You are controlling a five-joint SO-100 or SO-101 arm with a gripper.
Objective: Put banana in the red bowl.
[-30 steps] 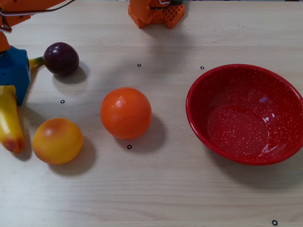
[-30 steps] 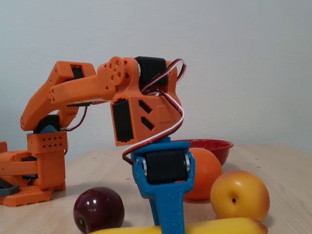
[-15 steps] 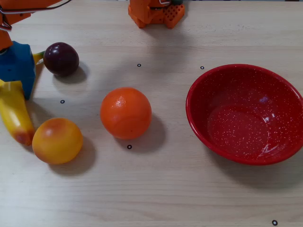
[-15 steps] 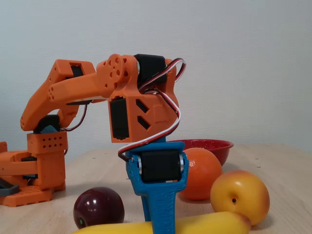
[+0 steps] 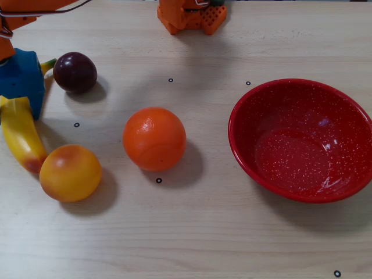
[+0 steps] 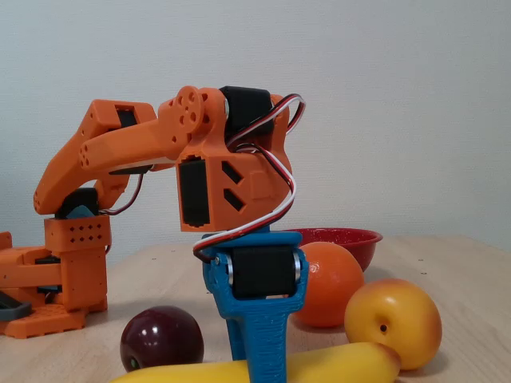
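The yellow banana (image 5: 20, 139) lies at the left edge of the table in the overhead view, its green stem tip (image 5: 49, 63) up by the plum and its reddish end down by the yellow-orange fruit. My blue gripper (image 5: 22, 100) is down over the banana's upper half. In the fixed view one blue finger (image 6: 267, 351) stands in front of the banana (image 6: 343, 365); the other finger is mostly hidden, so the grip is unclear. The red speckled bowl (image 5: 244, 151) sits empty at the right and shows behind the fruit in the fixed view (image 6: 355, 238).
A dark plum (image 5: 75, 72), an orange ball (image 5: 154, 138) and a round yellow-orange fruit (image 5: 70, 172) lie between the banana and the bowl. The arm's orange base (image 5: 192, 14) stands at the top edge.
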